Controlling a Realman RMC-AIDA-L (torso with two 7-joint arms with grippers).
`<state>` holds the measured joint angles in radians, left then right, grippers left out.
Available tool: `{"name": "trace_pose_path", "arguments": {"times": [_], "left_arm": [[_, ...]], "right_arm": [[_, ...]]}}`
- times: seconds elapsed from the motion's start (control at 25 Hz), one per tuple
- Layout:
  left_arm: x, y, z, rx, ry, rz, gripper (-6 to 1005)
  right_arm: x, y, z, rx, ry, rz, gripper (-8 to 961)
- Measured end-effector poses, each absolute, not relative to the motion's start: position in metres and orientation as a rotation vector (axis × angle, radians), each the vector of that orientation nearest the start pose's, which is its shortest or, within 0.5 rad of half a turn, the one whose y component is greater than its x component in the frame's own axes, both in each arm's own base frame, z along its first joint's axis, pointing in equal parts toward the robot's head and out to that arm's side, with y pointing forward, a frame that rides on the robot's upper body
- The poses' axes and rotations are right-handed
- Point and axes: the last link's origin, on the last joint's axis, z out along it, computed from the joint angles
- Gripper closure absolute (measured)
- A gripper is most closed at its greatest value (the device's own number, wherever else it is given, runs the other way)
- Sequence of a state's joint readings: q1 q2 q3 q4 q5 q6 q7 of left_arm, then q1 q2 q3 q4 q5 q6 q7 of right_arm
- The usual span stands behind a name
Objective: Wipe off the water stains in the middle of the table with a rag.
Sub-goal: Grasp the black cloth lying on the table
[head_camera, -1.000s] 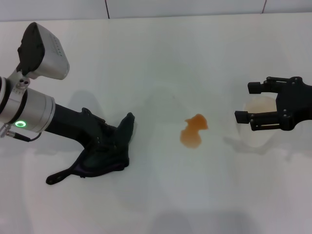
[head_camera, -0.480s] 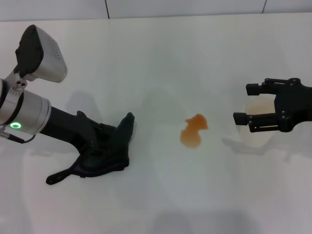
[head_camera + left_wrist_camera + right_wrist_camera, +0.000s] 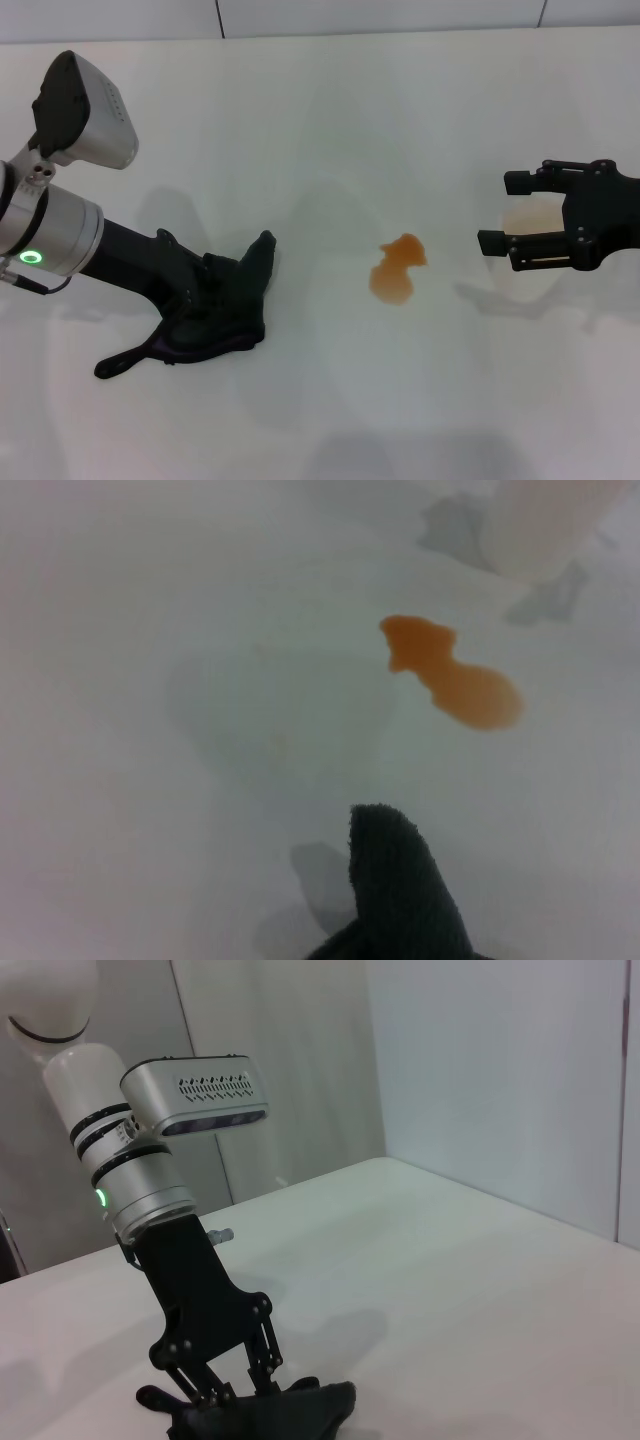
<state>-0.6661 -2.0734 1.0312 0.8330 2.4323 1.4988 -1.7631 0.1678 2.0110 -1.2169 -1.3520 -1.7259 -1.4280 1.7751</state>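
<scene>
Rag (image 3: 215, 310) lies lower left on counter (image 3: 330, 120), left end effector (image 3: 200, 300) down on it, fingers still part open around cloth. Water stains (image 3: 398, 268) at centre, untouched. Grasp step; next: drag rag rightward onto them. Right end effector (image 3: 525, 215) idles wide open, right side.

Bright, even light — left wrist view blurred.

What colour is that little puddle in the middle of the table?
Orange-brown; the water stains show best in the left wrist view.
</scene>
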Motion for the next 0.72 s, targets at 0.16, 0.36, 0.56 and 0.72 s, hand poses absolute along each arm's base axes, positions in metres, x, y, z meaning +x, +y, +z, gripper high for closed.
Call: {"name": "trace_pose_path", "arguments": {"times": [0.16,0.36,0.56,0.72], "left_arm": [[-0.2443,0.3502,-0.0233,-2.994,-0.615,0.226,649],[-0.2445,0.3503,-0.0231,-2.989,-0.636,0.224,675],[-0.2443,0.3512,-0.0223,-2.980,-0.651,0.221,770],[-0.2436,0.3513,-0.0218,-2.983,-0.656,0.224,908]], "right_arm": [[0.2260,0.2964,0.0509,-2.694,0.514,0.514,93],[0.2255,0.2962,0.0510,-2.695,0.512,0.516,93],[0.2255,0.2959,0.0510,-2.695,0.512,0.517,93],[0.2251,0.2956,0.0504,-2.698,0.510,0.516,94]]}}
